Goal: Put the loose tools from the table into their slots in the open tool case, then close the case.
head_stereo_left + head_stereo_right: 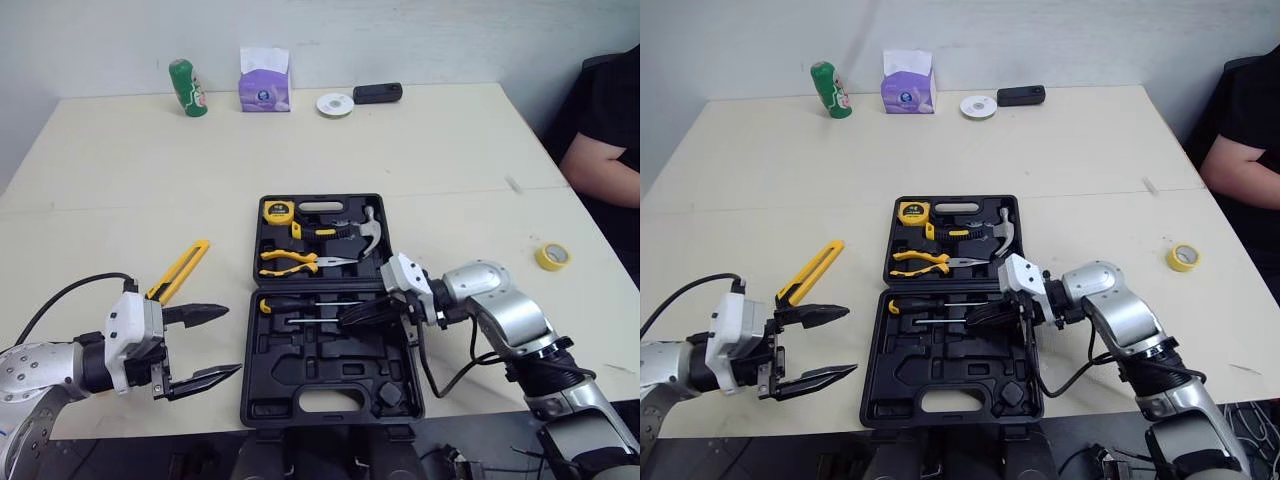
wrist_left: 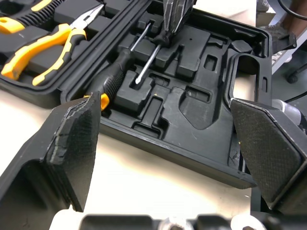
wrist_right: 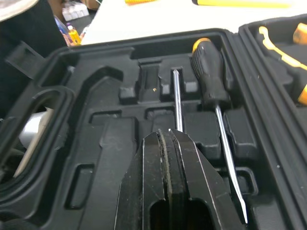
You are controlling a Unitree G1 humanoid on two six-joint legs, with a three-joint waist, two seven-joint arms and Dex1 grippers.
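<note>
— Our left fingers [image 1: 195, 314] hang spread wide and empty just beside the open tool case [image 1: 330, 378].
— We see a yellow utility knife [image 1: 182, 268] lying loose on the table [image 1: 120, 200] just beyond them.
— Our right fingers [image 3: 144, 191] are pressed together over the case's nearer half, tips touching a thin metal shaft [image 3: 177, 96] beside the black-handled screwdriver [image 1: 290, 303] in its slot.
— They do not pinch it. Pliers [image 1: 290, 262] and hammer [image 1: 365, 232] sit slotted beyond them

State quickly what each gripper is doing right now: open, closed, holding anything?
Left gripper: open, empty.
Right gripper: closed, empty, tips touching the thin screwdriver.
</note>
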